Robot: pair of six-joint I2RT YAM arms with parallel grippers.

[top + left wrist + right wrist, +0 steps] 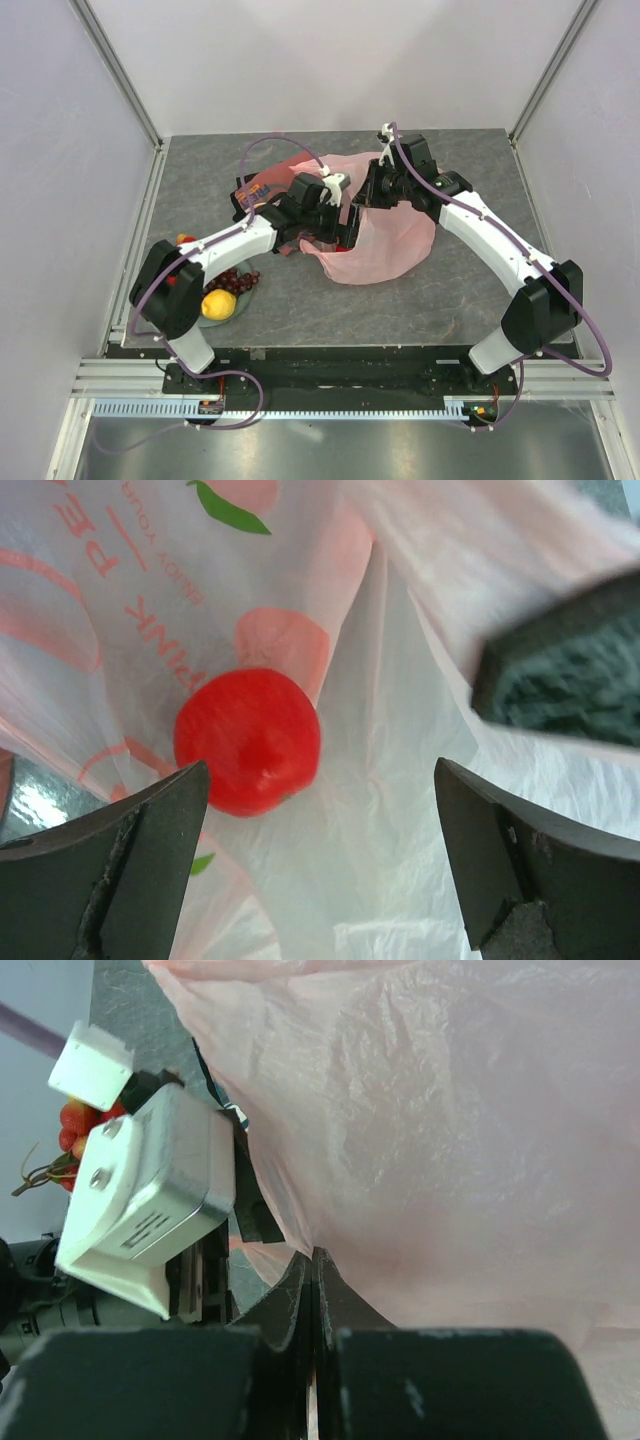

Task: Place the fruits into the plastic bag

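The pink plastic bag (pixel 385 245) lies mid-table with its mouth held up. My right gripper (pixel 376 195) is shut on the bag's rim (pixel 330 1230), with the film pinched between its jaws (pixel 315 1260). My left gripper (pixel 343 228) is open inside the bag's mouth. In the left wrist view its jaws (pixel 320 770) stand wide apart and empty, and a red apple (pixel 248 740) lies free on the bag's film (pixel 400 810) just beyond the left jaw. A yellow lemon (pixel 219 304), dark grapes (pixel 238 279) and small red tomatoes (pixel 185 240) sit at the left.
The pale green plate (pixel 208 320) with the fruits stands near the left arm's base. A folded red printed cloth (pixel 256 190) lies behind the left arm. A right finger (pixel 565 675) shows at the upper right of the left wrist view. Walls enclose the table.
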